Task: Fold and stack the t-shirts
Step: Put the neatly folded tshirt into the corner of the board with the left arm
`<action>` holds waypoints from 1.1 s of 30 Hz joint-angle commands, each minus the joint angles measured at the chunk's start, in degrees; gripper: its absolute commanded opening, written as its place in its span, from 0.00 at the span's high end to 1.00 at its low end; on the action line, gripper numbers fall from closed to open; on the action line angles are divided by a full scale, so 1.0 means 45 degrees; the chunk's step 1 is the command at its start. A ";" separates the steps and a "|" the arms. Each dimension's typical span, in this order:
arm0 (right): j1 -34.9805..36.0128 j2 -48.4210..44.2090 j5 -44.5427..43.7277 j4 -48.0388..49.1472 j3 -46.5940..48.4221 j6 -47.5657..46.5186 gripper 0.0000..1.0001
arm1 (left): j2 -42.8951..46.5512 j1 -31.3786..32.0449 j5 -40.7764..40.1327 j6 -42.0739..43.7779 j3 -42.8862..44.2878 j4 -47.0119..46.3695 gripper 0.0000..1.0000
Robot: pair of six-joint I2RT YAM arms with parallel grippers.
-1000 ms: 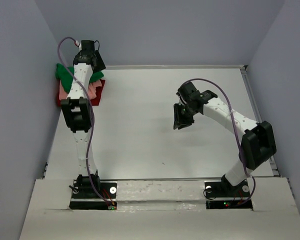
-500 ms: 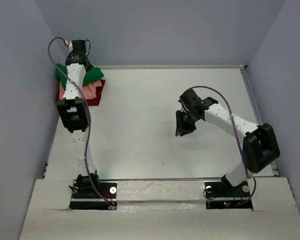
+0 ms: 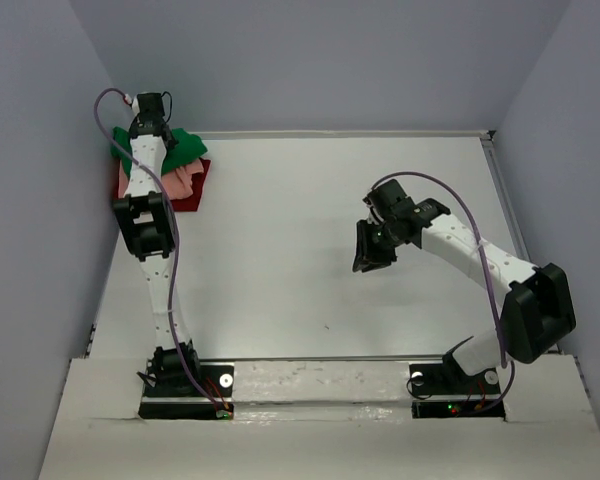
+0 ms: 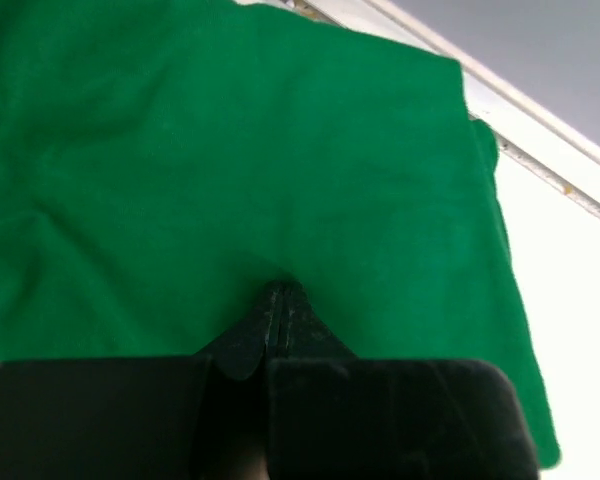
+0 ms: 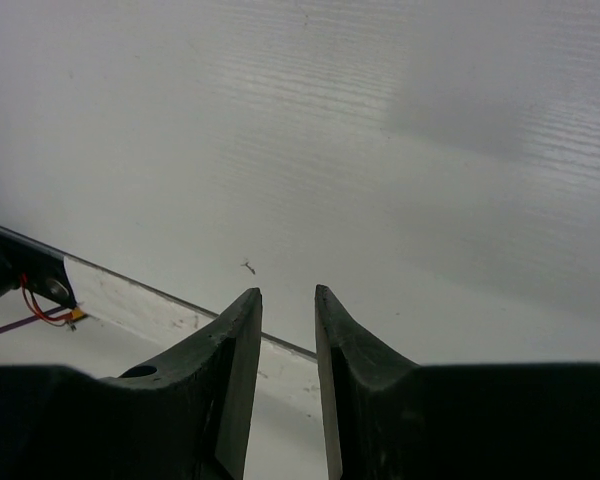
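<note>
Reaching farther into the far left corner than a second ago, the left gripper (image 3: pixel 148 104) has swung a little to its left and brought its jaws together. The right arm has meanwhile drawn its elbow out to the right, and the right gripper (image 3: pixel 366 258) has drifted slightly nearer the bases.

In the left wrist view, the left gripper (image 4: pixel 280 296) has its two dark fingers pressed flat against each other, with only a thin seam between them. Their tips dimple the green t-shirt (image 4: pixel 230 150), which spreads under and ahead of them in soft creases. Whether any fold is caught in the seam cannot be told.

From above, the green t-shirt (image 3: pixel 187 145) lies directly beneath that gripper, on top of the stack. The salmon-pink t-shirt (image 3: pixel 183 180) shows just behind the wrist, toward the arm's base, and the dark red t-shirt (image 3: pixel 194 196) is at the bottom.

Well away from the stack, the right gripper (image 5: pixel 288 292) hangs over bare white table (image 5: pixel 400 150). Its fingers are a narrow gap apart with nothing between them.
</note>
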State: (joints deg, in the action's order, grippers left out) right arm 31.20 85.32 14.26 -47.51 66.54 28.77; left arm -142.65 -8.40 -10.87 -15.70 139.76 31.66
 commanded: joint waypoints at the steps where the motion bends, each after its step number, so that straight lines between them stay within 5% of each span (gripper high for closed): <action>1: 0.0098 -0.0445 0.0152 -0.0086 0.0133 0.0149 0.66 | -0.0019 -0.0105 0.0170 0.0170 0.0036 -0.0979 1.00; 9: 0.0098 -0.0054 -0.0044 -0.0438 0.0934 -0.0085 0.66 | -0.0351 -0.0164 0.0561 -0.0376 -0.0647 -0.0630 1.00; 15: 0.0098 -0.0112 -0.0219 -0.0829 0.1755 -0.0164 0.66 | -0.1054 -0.0164 0.0952 -0.1058 -0.0764 0.1574 1.00; 22: 0.0098 -0.0209 -0.0142 -0.0927 0.2049 -0.0242 0.66 | 0.0799 0.0012 0.0990 -0.1646 -0.4861 0.0506 1.00; 33: 0.0098 -0.0502 -0.0006 -0.0830 0.1951 -0.0301 0.66 | 0.2498 0.0363 0.1400 -0.2272 -0.6779 0.0857 1.00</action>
State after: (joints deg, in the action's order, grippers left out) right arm 31.20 85.30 13.91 -50.98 73.45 28.25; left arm -134.45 -8.54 -6.70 -24.60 115.57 25.50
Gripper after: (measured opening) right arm 0.340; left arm 0.014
